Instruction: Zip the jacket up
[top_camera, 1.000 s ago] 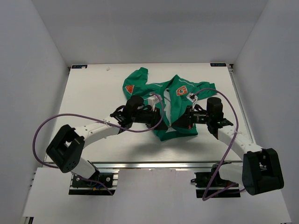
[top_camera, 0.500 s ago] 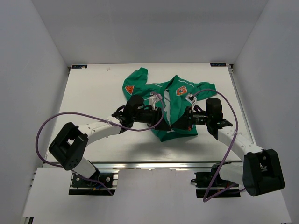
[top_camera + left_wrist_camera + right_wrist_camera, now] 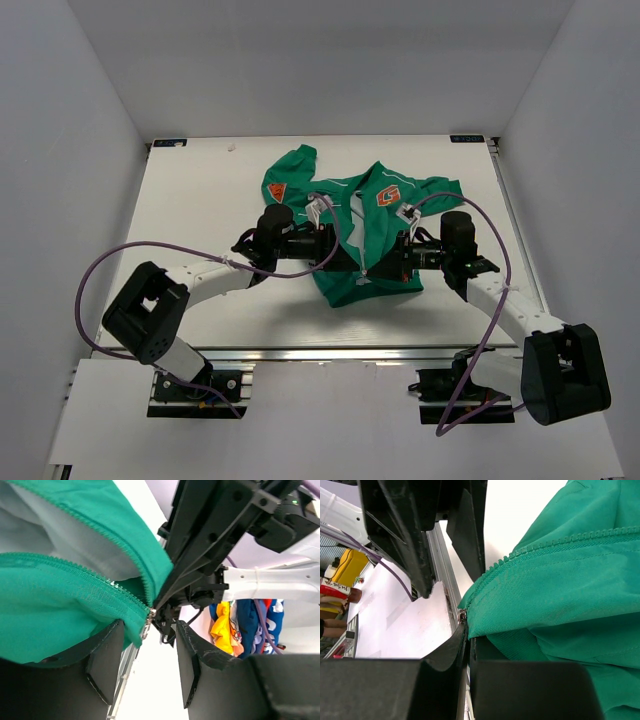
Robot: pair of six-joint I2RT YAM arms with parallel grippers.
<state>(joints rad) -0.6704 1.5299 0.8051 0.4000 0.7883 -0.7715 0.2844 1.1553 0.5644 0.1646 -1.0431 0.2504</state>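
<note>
One small green fabric jacket [image 3: 375,235] is lying on one white table [image 3: 200,190]. It is bearing one orange-and-white "G" badge [image 3: 388,196], one orange sleeve patch [image 3: 277,190] and one front zipper [image 3: 560,543]. Two black two-finger grippers are showing: left gripper [image 3: 338,246], right gripper [image 3: 388,262]. Two purple cables are looping: left cable [image 3: 160,243], right cable [image 3: 500,240].

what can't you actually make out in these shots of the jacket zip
1. Top view: on the jacket, the zipper's lower end is hidden under the left gripper and right gripper; how far it is zipped is too small to tell.
2. Left wrist view: whether the open fingers touch the metal slider is unclear; the frame edge cuts off the jacket.
3. Right wrist view: the shut fingers hide which part of the hem they pinch.
</note>
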